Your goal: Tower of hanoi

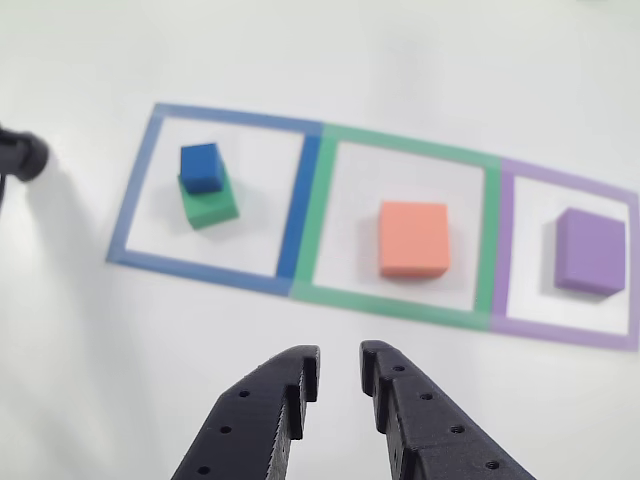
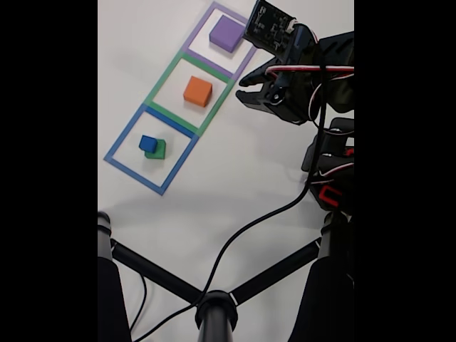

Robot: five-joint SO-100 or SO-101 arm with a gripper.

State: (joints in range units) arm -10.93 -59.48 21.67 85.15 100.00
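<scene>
No text, label, brand, number or sign can be read in either view. The small dark circuit board (image 2: 269, 26) at about one o'clock in the fixed view carries tiny pale marks, too small to make out.
</scene>
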